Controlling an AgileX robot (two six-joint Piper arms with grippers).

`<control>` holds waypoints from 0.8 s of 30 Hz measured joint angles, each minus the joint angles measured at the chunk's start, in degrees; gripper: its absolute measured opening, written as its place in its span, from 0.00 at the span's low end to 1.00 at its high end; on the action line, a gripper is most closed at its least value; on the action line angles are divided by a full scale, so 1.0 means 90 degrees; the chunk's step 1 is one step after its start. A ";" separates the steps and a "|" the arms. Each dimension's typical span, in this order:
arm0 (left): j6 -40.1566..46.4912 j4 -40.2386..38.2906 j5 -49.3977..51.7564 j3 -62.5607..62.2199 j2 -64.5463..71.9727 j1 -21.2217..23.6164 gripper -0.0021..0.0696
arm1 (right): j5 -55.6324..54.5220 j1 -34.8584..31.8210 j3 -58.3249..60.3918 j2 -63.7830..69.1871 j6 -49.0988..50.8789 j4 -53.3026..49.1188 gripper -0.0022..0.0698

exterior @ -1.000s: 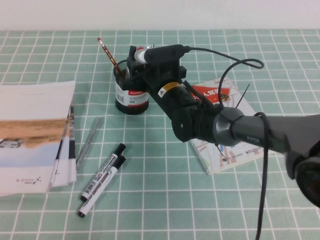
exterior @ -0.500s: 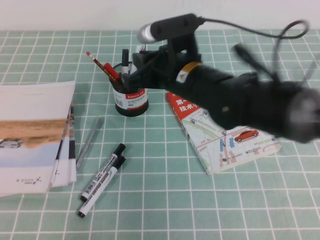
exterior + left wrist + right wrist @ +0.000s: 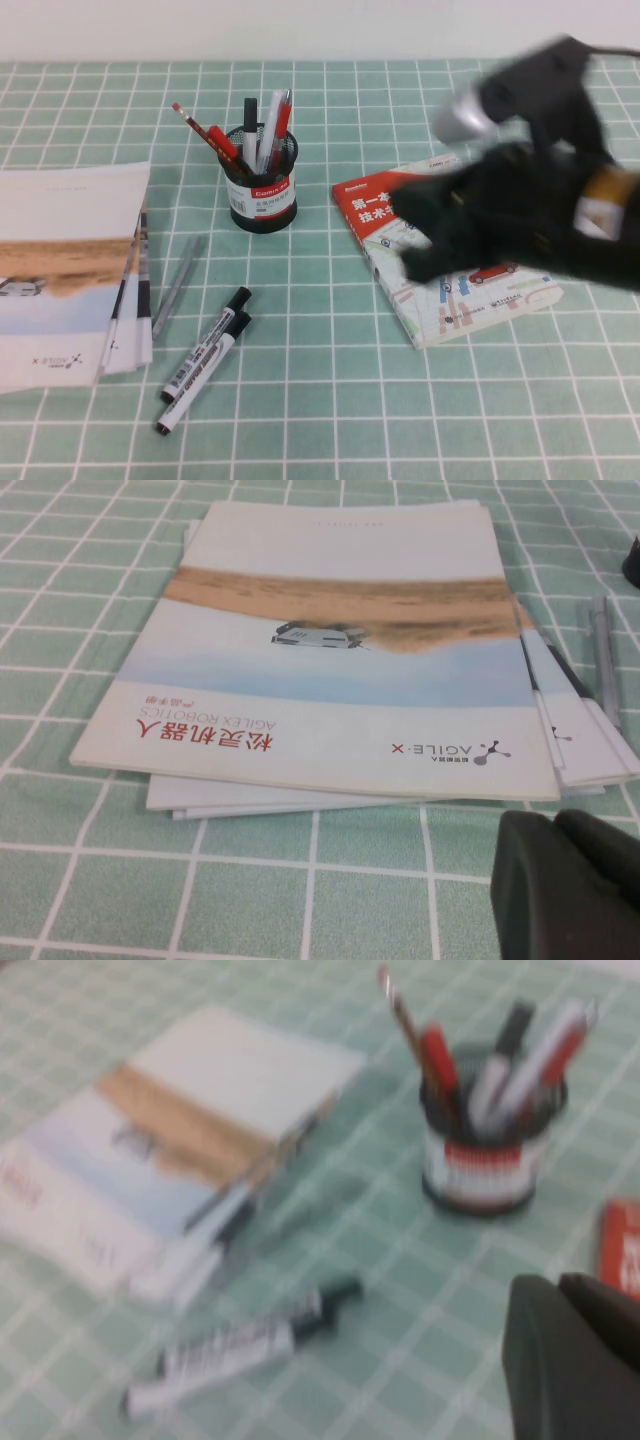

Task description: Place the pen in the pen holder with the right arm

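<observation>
The pen holder (image 3: 262,190), a black mesh cup with a red-banded white label, stands at the table's middle back and also shows in the right wrist view (image 3: 485,1165). The pen (image 3: 200,125) stands in it and leans out to the left, red tail up, among other pens. My right gripper (image 3: 415,245) is a blurred dark shape hanging above the map book, well right of the holder. In the right wrist view its fingers (image 3: 570,1360) are together and empty. My left gripper (image 3: 570,880) is shut and empty, low over the cloth by the brochures.
A stack of brochures (image 3: 60,270) lies at the left, with a translucent grey pen (image 3: 178,285) beside it. Two white black-capped markers (image 3: 205,360) lie at the front. A red map book (image 3: 450,290) lies under the right arm.
My right arm has pulled back from the pen holder to the right and now hangs over the map book. The pen stays standing in the holder. The left arm has not moved.
</observation>
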 joint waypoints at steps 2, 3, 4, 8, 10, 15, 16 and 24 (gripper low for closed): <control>0.0000 0.0000 0.0000 0.0000 0.0000 0.0000 0.02 | 0.0425 0.0000 0.0313 -0.0483 0.0000 -0.0014 0.01; 0.0000 0.0000 0.0000 0.0000 0.0000 0.0000 0.02 | 0.0610 0.0000 0.0408 -0.0647 0.0000 -0.0025 0.01; 0.0000 0.0000 0.0000 0.0000 0.0000 0.0000 0.02 | 0.0832 0.0000 0.0513 -0.0827 0.0000 -0.0053 0.00; 0.0000 0.0000 0.0000 0.0000 0.0000 0.0000 0.02 | 0.1688 0.0000 0.0788 -0.1294 0.0000 -0.0221 0.00; 0.0000 0.0000 0.0000 0.0000 0.0000 0.0000 0.02 | 0.1833 0.0000 0.0942 -0.1394 0.0000 -0.0348 0.00; 0.0000 0.0000 0.0000 0.0000 0.0000 0.0000 0.02 | 0.1500 0.0000 0.1548 -0.1609 0.0000 -0.0652 0.00; 0.0000 0.0000 0.0000 0.0000 0.0000 0.0000 0.02 | 0.1298 -0.0013 0.1723 -0.1669 0.0000 -0.0691 0.00; 0.0000 0.0000 0.0000 0.0000 0.0000 0.0000 0.02 | -0.0359 -0.1699 0.4088 -0.3275 0.0000 -0.0289 0.00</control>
